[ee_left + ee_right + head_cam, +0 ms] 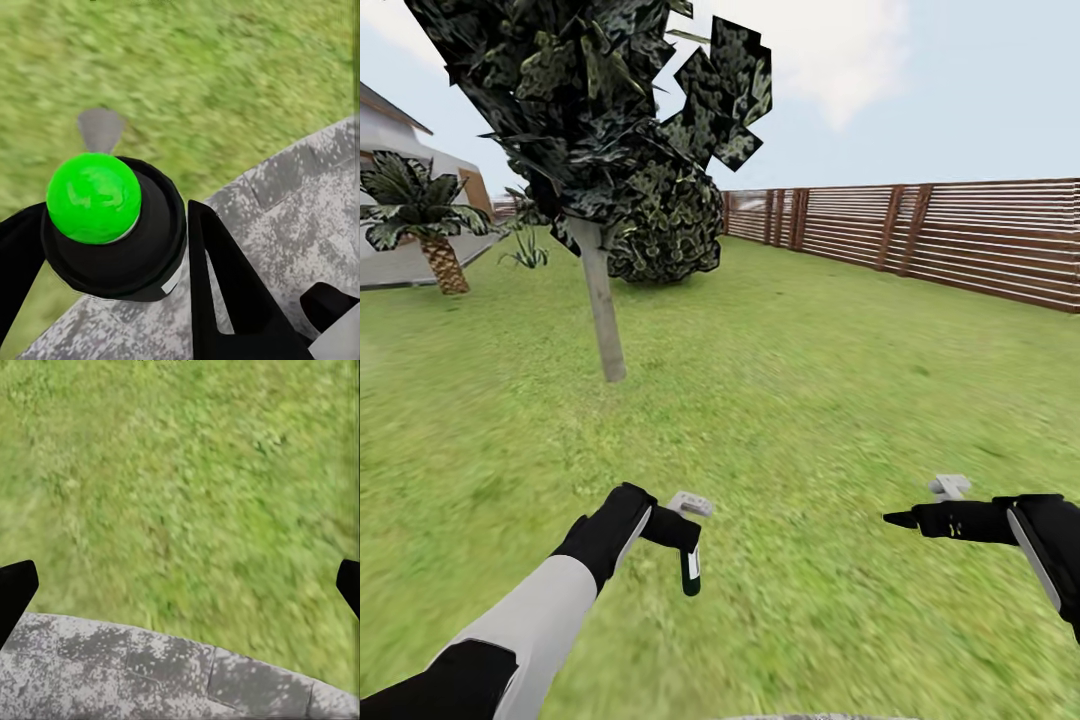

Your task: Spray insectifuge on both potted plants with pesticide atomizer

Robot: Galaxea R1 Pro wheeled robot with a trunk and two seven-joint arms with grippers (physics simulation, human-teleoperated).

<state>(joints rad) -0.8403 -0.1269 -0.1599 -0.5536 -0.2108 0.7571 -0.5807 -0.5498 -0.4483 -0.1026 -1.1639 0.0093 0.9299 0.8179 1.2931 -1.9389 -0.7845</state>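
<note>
the left gripper [688,560], in the lower middle-left of the head view, has its black fingers [225,292] clamped on the pesticide atomizer [690,572], which hangs from it as a slim dark bottle with a small white label band; no writing on the band can be read. in the left wrist view the atomizer [112,225] shows end on, a bright green round cap in a black collar between the fingers. the right gripper [900,519], at the lower right of the head view, points toward the frame's centre; in the right wrist view its fingertips [15,589] sit at opposite edges, spread wide with nothing between. below both lie lawn [790,400] and grey paving [150,675]. farther off stand a tree [600,300], a palm [430,235] at the left and a slatted fence [960,240] at the right.
</note>
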